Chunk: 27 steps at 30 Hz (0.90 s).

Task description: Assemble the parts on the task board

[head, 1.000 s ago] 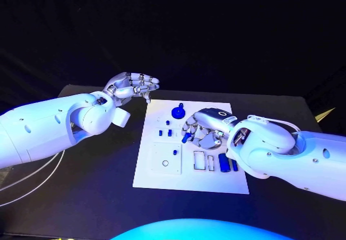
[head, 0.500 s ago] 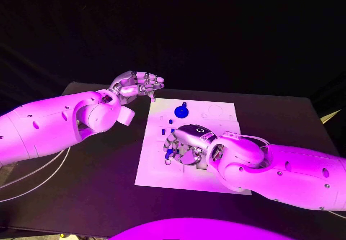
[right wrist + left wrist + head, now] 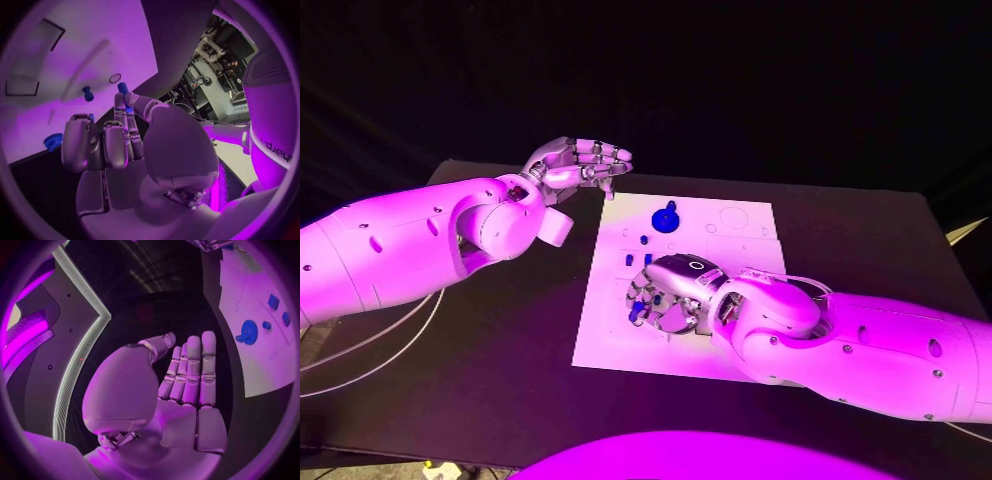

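At the middle of the black table (image 3: pixel 488 400), the white task board (image 3: pixel 610 345) is lying flat, and the right hand (image 3: pixel 671 292) is hovering over its central part, reaching in from the near right with its fingers pointing toward the board's left half. In the right wrist view this hand (image 3: pixel 115 145) is pinching a small blue part (image 3: pixel 123 88) between the thumb and a fingertip, while the other fingers are curling loosely beside it; the head view is showing the same blue piece (image 3: pixel 636 312) under the fingertips, though whether it is touching the board I cannot tell. Another small blue peg (image 3: pixel 87 93) is standing on the board, and a round blue disc-shaped part (image 3: pixel 666 219) is sitting near the board's far edge, well apart from the right hand. The left hand (image 3: pixel 574 166) is hanging above the table just off the board's far left corner, holding nothing; in the left wrist view its fingers (image 3: pixel 190 370) are lying straight and pressed close side by side, with the thumb folding in alongside them, and the blue disc (image 3: pixel 249 332) is lying on the board off to one side of it.
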Available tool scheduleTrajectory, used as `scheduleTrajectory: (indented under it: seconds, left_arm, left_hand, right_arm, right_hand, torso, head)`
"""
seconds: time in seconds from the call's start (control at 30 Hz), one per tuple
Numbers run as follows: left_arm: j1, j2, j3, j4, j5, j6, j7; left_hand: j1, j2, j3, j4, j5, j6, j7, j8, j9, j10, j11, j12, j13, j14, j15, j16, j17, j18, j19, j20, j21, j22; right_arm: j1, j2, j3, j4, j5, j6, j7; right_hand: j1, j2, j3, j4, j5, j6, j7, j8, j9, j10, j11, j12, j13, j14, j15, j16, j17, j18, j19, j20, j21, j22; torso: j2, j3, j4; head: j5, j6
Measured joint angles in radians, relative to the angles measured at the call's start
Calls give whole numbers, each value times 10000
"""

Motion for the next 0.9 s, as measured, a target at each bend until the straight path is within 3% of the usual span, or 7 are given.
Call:
scheduleTrajectory:
  seconds: [0.9]
  left_arm:
    - [0, -29, 2, 27, 12, 12, -6]
  left_hand:
    - [0, 0, 0, 0, 0, 0, 0, 0, 0, 1, 0, 0, 0, 0, 0, 0, 2, 0, 0, 0, 0, 0]
  right_arm:
    - [-73, 92, -23, -152, -329, 448, -159]
  right_hand:
    - [-40, -42, -30, -26, -7, -38, 38, 0, 2, 17, 18, 2, 8, 0, 0, 0, 1, 0, 0, 0, 0, -3]
  torso:
    - [-5, -6, 9]
  head:
    - [17, -83]
